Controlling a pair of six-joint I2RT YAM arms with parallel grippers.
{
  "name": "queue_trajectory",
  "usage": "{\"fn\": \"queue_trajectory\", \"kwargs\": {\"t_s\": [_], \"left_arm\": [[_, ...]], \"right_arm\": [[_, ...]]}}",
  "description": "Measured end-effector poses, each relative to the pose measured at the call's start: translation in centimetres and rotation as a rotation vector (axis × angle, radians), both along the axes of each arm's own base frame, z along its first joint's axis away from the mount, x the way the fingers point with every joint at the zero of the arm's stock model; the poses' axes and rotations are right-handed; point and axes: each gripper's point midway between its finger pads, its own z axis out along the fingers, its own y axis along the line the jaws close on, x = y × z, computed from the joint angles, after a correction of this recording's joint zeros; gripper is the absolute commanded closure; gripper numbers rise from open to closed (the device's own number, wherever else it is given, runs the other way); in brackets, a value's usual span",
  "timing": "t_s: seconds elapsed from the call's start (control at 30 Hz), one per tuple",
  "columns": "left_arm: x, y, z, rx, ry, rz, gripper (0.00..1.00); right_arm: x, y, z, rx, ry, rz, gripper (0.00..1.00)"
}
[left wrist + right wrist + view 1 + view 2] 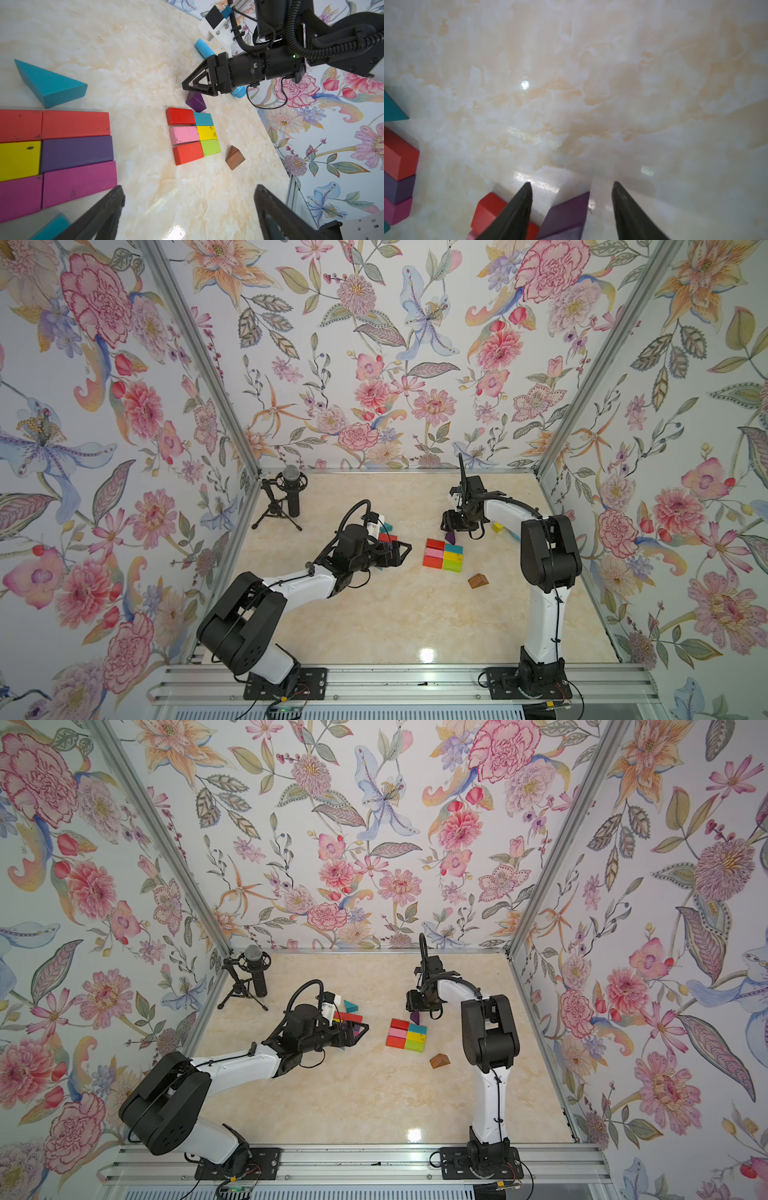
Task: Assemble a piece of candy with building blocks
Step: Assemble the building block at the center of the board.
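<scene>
Far left, against the wall, a black microphone on a small tripod [291, 493] stands on the cream marble-patterned table [374, 622]. Beside it the left arm reaches toward the middle. The left gripper [189, 189] is spread wide with nothing between its fingers, and it hangs over bare table.

In both top views that arm covers most of a cluster of painted wooden bricks. The left wrist view shows them lying flat and packed edge to edge: a long red brick [75, 124], a yellow square brick [19, 160], a dark purple brick [76, 152] and a magenta brick [79, 182]. A teal triangular wedge [49, 85] lies just beyond them, apart.

In the middle sits a tidy slab of six blocks in two touching columns. On the left are a short red block [435, 544], a pink block [434, 552] and an orange-red block [433, 561]. On the right are a teal block [453, 549], a yellow block [453, 557] and a lime-green block [452, 565].

Just beside the slab's far edge is a small purple wedge [195, 101]. The right gripper [572, 184] is down over it with its jaws parted, one finger on either side. A gap shows on one side. On the other the view is too blurred for me to tell whether the finger touches the wedge.

Behind that gripper a light-blue tube [204, 48] lies on the table, partly hidden by it. Nearer and to the right of the slab, a brown wooden wedge [478, 580] sits alone. Farther right, a small yellow piece [497, 526] peeps out from behind the right forearm.
</scene>
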Motion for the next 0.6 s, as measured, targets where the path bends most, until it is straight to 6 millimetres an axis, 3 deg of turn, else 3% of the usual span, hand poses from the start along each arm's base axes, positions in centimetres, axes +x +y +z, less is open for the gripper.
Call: {"fn": "queue_trajectory", "kwargs": {"t_s": [0.23, 0.6], "left_arm": [[-0.2, 0.2, 0.9, -0.001, -0.018, 0.004, 0.01], [-0.4, 0.8, 1.1, 0.004, -0.025, 0.020, 0.02]], "right_arm": [[-1.3, -0.1, 0.9, 0.004, 0.001, 0.000, 0.41], [-2.5, 0.7, 0.0, 0.004, 0.034, 0.017, 0.50]]}}
